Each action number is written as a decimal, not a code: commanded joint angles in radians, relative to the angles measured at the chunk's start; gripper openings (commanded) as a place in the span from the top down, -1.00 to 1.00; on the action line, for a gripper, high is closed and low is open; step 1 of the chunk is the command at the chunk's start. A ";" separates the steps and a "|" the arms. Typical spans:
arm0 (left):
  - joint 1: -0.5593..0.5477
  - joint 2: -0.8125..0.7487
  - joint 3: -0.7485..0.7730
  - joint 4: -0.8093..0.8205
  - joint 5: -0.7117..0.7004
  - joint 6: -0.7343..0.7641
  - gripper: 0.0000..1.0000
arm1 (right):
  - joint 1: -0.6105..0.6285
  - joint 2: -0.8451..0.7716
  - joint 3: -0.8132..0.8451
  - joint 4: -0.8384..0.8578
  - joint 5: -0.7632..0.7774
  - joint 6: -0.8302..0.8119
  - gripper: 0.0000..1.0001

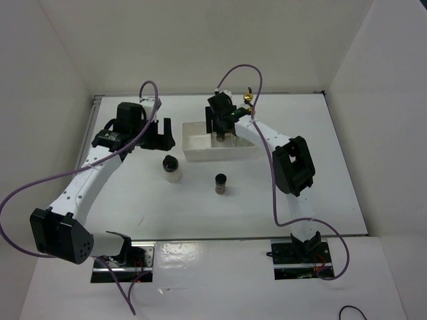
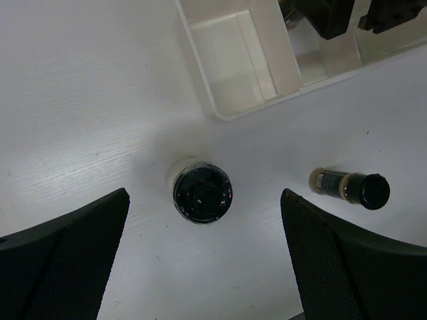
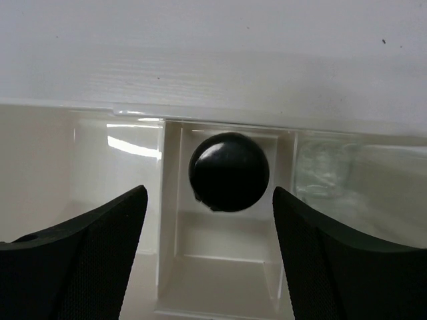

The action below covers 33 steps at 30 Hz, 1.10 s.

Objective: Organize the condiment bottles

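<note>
A whitish black-capped jar (image 1: 172, 167) stands on the table in front of the white tray (image 1: 193, 152). In the left wrist view this jar (image 2: 202, 193) sits below and between the fingers of my open, empty left gripper (image 2: 204, 223), which is apart from it. A small dark spice jar (image 1: 221, 183) stands to its right and also shows in the left wrist view (image 2: 350, 188). My right gripper (image 3: 209, 220) is open above the tray's middle compartment, over another black-capped jar (image 3: 229, 171). Clear glass (image 3: 323, 170) stands in the right compartment, with a gold spout (image 1: 248, 99); the arm hides the rest.
The tray's left compartment (image 2: 230, 57) holds nothing. White walls enclose the table on the left, back and right. My left gripper (image 1: 159, 135) hovers left of the tray and my right gripper (image 1: 221, 127) over it. Bare table lies around the two loose jars.
</note>
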State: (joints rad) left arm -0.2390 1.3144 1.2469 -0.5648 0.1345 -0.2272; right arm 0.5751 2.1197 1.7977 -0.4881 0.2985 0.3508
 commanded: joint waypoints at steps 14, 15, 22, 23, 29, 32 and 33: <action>-0.003 0.006 -0.115 0.051 0.093 -0.021 -0.92 | 0.012 -0.027 0.207 -0.059 0.034 0.010 -0.77; -0.003 0.006 -0.115 0.060 0.083 -0.021 -0.92 | 0.012 -0.027 0.216 -0.060 0.034 0.010 -0.77; -0.023 0.016 -0.124 0.060 0.039 -0.001 -0.77 | 0.022 -0.066 0.316 -0.078 0.053 0.010 -0.80; -0.032 0.026 -0.124 0.060 0.030 0.009 -0.74 | 0.022 -0.075 0.331 -0.078 0.053 0.010 -0.80; -0.063 0.046 -0.124 0.060 -0.006 0.020 -0.74 | 0.022 -0.148 0.411 -0.061 0.090 -0.036 -0.82; -0.074 0.055 -0.124 0.060 -0.016 0.020 -0.74 | 0.022 -0.191 0.420 -0.030 0.144 -0.059 -0.85; -0.074 0.065 -0.124 0.060 -0.025 0.020 -0.74 | 0.022 -0.191 0.420 -0.030 0.162 -0.068 -0.87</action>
State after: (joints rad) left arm -0.3042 1.3663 1.1378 -0.5308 0.1329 -0.2310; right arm 0.5888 2.0155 2.1563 -0.5648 0.3824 0.3248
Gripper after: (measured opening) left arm 0.872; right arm 0.929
